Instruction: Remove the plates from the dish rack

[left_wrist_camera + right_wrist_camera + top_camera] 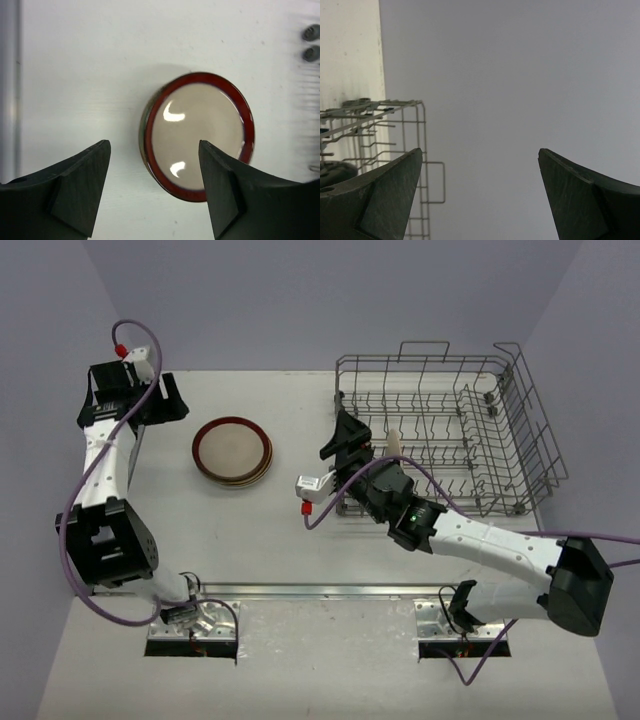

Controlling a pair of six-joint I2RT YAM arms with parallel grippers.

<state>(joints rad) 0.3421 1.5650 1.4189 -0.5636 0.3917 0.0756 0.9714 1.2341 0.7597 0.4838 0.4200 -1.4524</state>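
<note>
While both pincers stand with fingers spread and nothing between them, the dish rack (470,455) sits right beside the right pincer (336,435), whose tips hang at the rack's left end. Inside the rack, just past those tips, a cream plate (393,443) seems to stand on edge among the upright wires; it is too narrow in the top view to tell more. A dark, rounded shape also shows among the rack's wires in the right wrist view. In the right wrist view, the rack's wire wall shows beside one finger, and the tips point at the grey wall (520,75).

Well apart from this pincer, a stack of plates (232,451) lies flat on the table (300,550), out of the rack. Its top plate has a cream middle and a red-brown rim. The left pincer (175,398) hovers close to the stack, and in its wrist view the stack shows in the gap between its tips, touching neither.
</note>
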